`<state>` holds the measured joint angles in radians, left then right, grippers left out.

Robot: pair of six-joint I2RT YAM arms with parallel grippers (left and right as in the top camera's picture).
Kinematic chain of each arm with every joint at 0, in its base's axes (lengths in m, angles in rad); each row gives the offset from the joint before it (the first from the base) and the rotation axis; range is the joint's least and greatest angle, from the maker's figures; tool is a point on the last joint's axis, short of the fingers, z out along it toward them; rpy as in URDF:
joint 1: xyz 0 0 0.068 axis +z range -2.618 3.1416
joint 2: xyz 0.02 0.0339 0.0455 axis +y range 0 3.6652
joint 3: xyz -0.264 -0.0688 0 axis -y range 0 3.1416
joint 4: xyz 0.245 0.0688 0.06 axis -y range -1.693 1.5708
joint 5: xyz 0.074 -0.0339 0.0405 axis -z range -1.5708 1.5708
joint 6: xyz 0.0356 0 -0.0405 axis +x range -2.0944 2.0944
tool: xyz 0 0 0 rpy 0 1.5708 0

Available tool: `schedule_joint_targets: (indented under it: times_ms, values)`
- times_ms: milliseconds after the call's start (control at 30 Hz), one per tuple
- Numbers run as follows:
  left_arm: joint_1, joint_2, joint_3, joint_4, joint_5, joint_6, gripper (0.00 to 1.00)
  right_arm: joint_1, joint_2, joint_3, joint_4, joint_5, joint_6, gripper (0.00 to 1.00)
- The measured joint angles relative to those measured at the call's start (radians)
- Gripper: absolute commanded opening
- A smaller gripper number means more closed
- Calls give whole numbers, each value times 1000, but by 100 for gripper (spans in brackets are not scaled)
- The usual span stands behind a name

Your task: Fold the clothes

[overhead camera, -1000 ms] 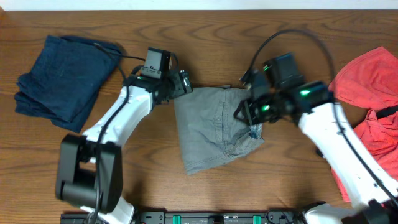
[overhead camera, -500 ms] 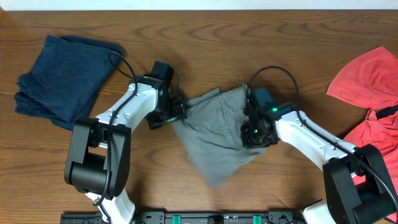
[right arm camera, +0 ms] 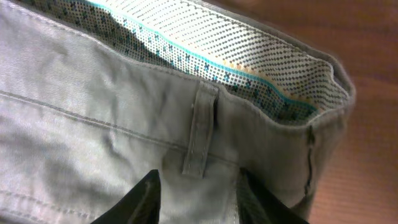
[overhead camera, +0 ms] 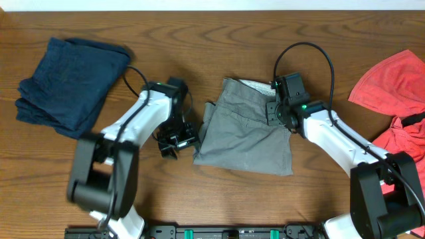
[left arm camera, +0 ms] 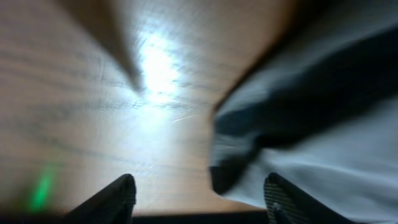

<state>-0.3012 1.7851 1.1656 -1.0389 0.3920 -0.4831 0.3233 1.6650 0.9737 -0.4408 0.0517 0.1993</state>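
Note:
Grey shorts (overhead camera: 242,136) lie in the middle of the table, folded into a rough rectangle, waistband towards the back. My left gripper (overhead camera: 179,141) is open at the shorts' left edge. In the blurred left wrist view its fingers (left arm camera: 199,190) stand wide apart, with a corner of the grey cloth (left arm camera: 323,124) reaching between them. My right gripper (overhead camera: 277,114) sits over the right end of the waistband. In the right wrist view its fingers (right arm camera: 199,193) are apart, straddling the cloth below a belt loop on the shorts (right arm camera: 93,112); the dotted waistband lining shows above.
A folded dark blue garment (overhead camera: 66,83) lies at the far left. A crumpled red garment (overhead camera: 392,86) lies at the right edge. Bare wooden table (overhead camera: 219,40) runs along the back.
The shorts went from a bunched, tilted heap to a flatter rectangle. My left gripper moved towards the front and let go of the cloth. My right gripper moved back to the waistband.

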Motion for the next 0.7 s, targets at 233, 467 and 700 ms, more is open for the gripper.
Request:
schedule_joint_targets:
  times_ms: [233, 467, 700]
  values:
    - [40, -259, 4, 248, 5, 93, 98, 0, -187, 57, -134, -11, -13, 78]
    - [38, -237, 8, 367, 121, 271, 98, 0, -383, 76, -209, -25, -29, 99]
    - [38, -51, 8, 475, 226, 363, 98, 0, -430, 76, -296, -31, -24, 99]
